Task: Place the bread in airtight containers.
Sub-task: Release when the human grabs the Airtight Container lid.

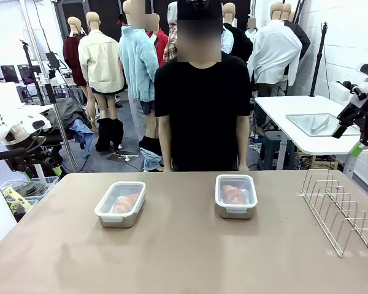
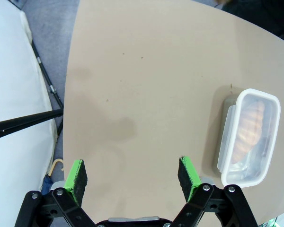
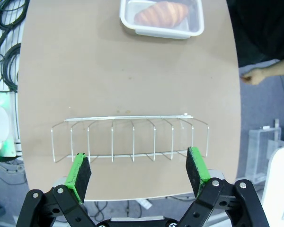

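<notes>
Hovering above the counter (image 2: 146,71), left tool (image 2: 135,177) has its pads spread wide, nothing between them. One lidded container (image 2: 248,137) sits ahead and off to one side of it, croissant (image 2: 249,130) visible through the clear lid. Right tool (image 3: 138,175) is also spread apart and empty (wire rack (image 3: 130,137) just past its fingertips); the second lidded container (image 3: 162,19) with its croissant (image 3: 162,13) lies well beyond the rack. A person (image 1: 202,110) stands at the far edge.
</notes>
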Robot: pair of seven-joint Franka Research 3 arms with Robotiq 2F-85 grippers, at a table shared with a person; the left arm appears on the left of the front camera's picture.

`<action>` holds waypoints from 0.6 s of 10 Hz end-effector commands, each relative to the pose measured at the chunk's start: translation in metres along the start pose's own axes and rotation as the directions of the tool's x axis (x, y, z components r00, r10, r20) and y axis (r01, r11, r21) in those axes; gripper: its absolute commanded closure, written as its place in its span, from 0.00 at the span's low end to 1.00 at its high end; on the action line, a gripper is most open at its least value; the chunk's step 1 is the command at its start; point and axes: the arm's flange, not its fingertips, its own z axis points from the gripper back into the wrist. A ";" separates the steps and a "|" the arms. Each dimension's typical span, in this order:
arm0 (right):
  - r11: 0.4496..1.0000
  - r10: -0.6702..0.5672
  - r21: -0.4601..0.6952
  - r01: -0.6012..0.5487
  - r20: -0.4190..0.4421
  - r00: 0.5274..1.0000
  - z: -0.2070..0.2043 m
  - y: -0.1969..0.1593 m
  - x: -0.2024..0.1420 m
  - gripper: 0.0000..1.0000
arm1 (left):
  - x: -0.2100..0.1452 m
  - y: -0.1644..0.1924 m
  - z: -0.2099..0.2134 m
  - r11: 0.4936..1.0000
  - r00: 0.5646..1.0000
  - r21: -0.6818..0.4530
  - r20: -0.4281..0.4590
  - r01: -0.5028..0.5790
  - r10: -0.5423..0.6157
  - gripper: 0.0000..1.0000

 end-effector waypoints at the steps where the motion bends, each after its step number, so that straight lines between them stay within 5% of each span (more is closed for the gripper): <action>1: 1.000 0.009 0.005 -0.009 -0.006 1.000 -0.001 0.001 0.000 0.00 | 0.000 0.000 0.001 1.000 1.000 0.023 -0.010 -0.012 0.012 0.00; 6: 1.000 0.009 0.005 -0.009 -0.006 1.000 -0.001 0.001 0.000 0.00 | 0.000 0.000 0.001 1.000 1.000 0.023 -0.010 -0.012 0.012 0.00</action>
